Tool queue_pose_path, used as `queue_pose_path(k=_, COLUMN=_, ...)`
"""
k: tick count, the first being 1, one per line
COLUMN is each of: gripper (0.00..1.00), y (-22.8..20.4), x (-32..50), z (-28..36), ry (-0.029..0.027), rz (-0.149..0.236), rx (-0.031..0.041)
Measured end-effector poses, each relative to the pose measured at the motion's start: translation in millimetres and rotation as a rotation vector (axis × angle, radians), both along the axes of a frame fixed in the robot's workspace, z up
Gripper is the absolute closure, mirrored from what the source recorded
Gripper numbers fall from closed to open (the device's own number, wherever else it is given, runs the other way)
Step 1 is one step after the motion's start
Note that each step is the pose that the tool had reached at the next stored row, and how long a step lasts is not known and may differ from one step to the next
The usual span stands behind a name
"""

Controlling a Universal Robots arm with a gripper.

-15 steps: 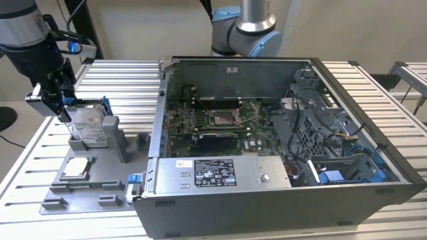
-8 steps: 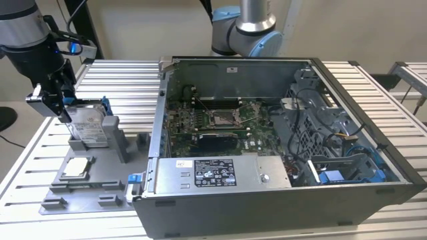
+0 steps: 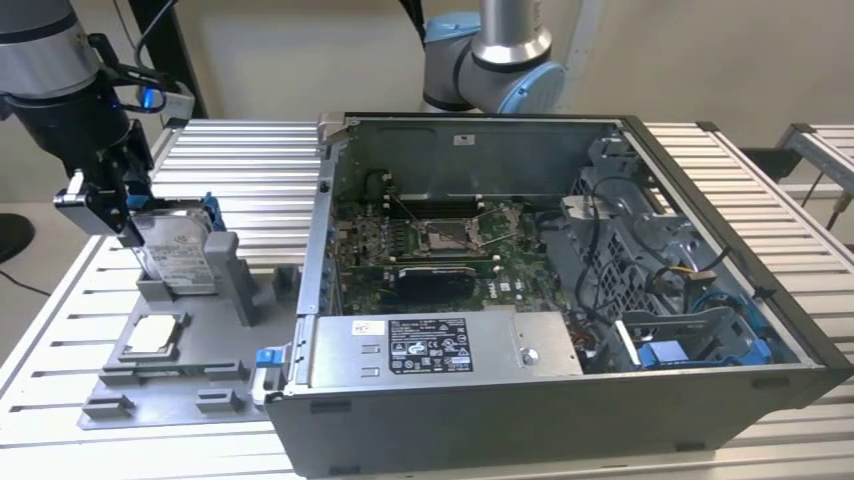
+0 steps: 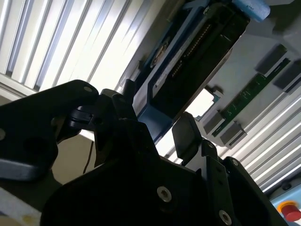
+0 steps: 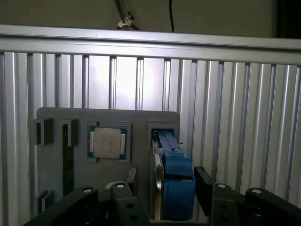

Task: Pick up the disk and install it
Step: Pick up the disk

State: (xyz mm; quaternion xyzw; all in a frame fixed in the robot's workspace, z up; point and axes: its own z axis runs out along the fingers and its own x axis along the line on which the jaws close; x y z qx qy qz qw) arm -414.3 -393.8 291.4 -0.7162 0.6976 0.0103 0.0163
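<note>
Claw (image 5: 167,175) apart astride upright disk (image 5: 173,157) at its blue edge, slim clearance at one finger.

Exterior view overlooks the whole table (image 3: 254,160) from above; both wrist views hug the disk (image 5: 174,174) (image 4: 188,66).

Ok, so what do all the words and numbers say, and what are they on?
White label on the disk: printed lines, too small to read.
Black label and small white sticker on the power-supply box: print too small to read.
Top face of the chip: any markings too faint to read.
Nothing here can be quoted word for word.
</note>
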Motion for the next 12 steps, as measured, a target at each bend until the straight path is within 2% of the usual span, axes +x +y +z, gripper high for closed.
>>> queue_pose_path(k=12, gripper=0.0, y=-0.1, x=2.6, z=-1.3, ry=-0.0001, rz=-0.003, rx=0.0001)
